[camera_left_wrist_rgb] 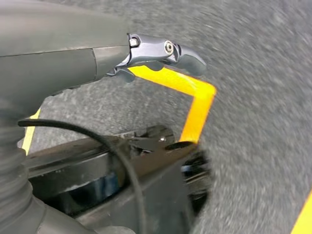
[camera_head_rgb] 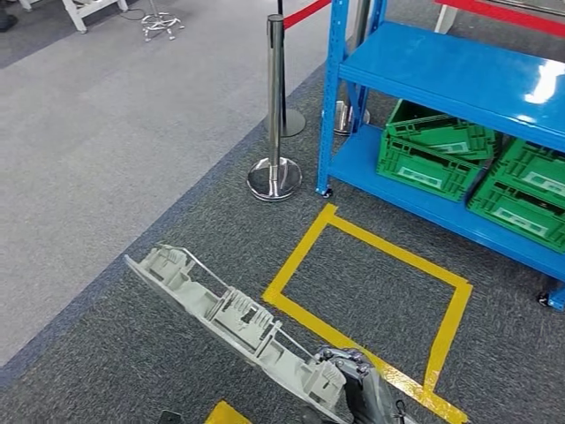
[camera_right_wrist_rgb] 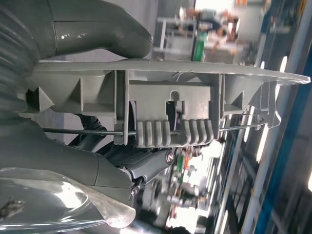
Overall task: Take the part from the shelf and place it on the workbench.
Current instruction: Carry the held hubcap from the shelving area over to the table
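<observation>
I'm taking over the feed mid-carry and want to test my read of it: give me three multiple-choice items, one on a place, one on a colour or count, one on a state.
1. Where are the green crates?
A. on the lowest level of the blue shelf
B. on the carpet inside the yellow tape rectangle
C. on the shelf's upper board

2. How many chrome barrier posts stand near the shelf's corner?
A. none
B. two
C. five

3. What is the right hand doing?
A. hanging with nothing in it
B. holding the grey part
C. resting on a crate

Answers:
1 A, the crates sit under the upper board, on the bottom level.
2 B, one post stands in front and a second base shows behind the shelf leg.
3 B, the part's end lies in its fingers, seen close in the right wrist view.
</observation>
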You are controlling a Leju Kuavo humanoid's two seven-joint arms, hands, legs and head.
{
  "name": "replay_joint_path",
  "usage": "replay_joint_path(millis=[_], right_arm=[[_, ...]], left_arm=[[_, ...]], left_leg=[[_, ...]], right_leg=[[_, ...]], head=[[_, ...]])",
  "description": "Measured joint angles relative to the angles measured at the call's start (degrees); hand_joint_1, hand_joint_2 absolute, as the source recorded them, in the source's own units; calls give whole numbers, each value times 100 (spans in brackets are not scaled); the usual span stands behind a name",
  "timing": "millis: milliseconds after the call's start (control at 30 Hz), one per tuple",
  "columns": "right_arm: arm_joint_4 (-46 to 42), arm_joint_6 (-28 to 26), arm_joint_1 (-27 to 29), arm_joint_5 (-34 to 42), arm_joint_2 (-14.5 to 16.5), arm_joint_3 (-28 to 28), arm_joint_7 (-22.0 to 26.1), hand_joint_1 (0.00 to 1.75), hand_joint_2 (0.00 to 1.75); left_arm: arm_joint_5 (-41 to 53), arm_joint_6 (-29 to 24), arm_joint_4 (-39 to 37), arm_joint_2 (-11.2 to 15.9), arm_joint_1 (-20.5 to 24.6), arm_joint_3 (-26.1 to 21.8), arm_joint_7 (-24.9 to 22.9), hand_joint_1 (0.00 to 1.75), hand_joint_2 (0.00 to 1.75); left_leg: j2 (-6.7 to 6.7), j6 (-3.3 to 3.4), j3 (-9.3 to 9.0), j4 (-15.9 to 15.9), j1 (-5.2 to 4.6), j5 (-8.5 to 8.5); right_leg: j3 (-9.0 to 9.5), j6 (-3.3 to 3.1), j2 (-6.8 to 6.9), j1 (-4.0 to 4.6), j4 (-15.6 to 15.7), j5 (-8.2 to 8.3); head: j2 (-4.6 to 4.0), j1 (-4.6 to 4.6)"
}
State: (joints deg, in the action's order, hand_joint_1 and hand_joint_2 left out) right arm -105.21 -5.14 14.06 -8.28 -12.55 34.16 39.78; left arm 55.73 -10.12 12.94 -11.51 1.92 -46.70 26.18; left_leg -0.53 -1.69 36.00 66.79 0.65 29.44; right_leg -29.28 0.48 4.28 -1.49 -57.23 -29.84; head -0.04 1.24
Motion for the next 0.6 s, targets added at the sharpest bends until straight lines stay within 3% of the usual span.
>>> replay_joint_path(millis=[67, 100, 200, 267, 333, 367, 400, 433, 500, 533, 600], right_arm=[[2, 31, -31, -9, 1, 9, 1, 175, 175], [5, 51, -43, -18, 3, 20, 1, 175, 175], [21, 155, -103, -73, 16, 54, -2, 175, 175], [36, 288, -163, -101, 27, 76, 0, 175, 175], [69, 441, -212, -107, 51, 90, 2, 175, 175], [94, 515, -226, -107, 70, 93, 1, 175, 175], [119, 577, -233, -111, 88, 97, 0, 175, 175], [144, 627, -236, -119, 107, 101, -1, 175, 175], [185, 679, -242, -132, 142, 105, -2, 175, 175], [202, 688, -250, -133, 152, 106, -2, 175, 175], [225, 692, -266, -122, 167, 104, 2, 175, 175]], left_arm=[[11, -11, 0, -27, 10, -39, -39, 0, 175], [28, 20, 0, -26, 9, -51, -49, 0, 175], [81, 109, 0, 17, -44, -70, -99, 0, 175], [217, 96, 0, 49, -65, -67, -261, 0, 175], [491, 41, -1, 69, -60, -24, -488, 0, 175], [644, 7, -1, 75, -60, 20, -603, 0, 175], [772, -28, -2, 79, -69, 65, -710, 0, 175], [869, -72, -3, 82, -81, 108, -821, 0, 175], [949, -179, -4, 84, -108, 167, -991, 0, 175], [943, -230, -4, 82, -115, 183, -1034, 0, 175], [910, -315, -4, 75, -120, 199, -1045, 0, 175]], left_leg=[[-206, 53, -334, -659, -42, -204], [-269, 92, -393, -810, -65, -220], [-169, 223, -361, -869, -85, -225], [-71, 314, -365, -914, -68, -271], [42, 379, -347, -924, -76, -302], [110, 396, -334, -922, -89, -311], [183, 404, -328, -920, -104, -315], [260, 408, -326, -915, -115, -318], [420, 404, -325, -885, -123, -317], [494, 393, -313, -858, -131, -311], [628, 349, -255, -799, -130, -309]], right_leg=[[9, 58, 108, 26, -11, -14], [8, 94, 159, 41, -13, -18], [9, 200, 255, 42, -6, -36], [-111, 235, 26, 24, -253, -236], [-457, 224, -288, 24, -962, -606], [-647, 216, -362, 30, -1346, -745], [-773, 208, -398, 35, -1583, -779], [-804, 198, -416, 39, -1610, -703], [-557, 168, -500, 37, -1040, -299], [-389, 155, -625, 29, -665, -141], [-159, 151, -828, 14, -177, -23]], head=[[0, 3], [0, -3], [0, -20], [0, -44], [0, -78], [0, -86], [0, -86], [0, -85], [0, -86], [0, -86], [0, -83]])
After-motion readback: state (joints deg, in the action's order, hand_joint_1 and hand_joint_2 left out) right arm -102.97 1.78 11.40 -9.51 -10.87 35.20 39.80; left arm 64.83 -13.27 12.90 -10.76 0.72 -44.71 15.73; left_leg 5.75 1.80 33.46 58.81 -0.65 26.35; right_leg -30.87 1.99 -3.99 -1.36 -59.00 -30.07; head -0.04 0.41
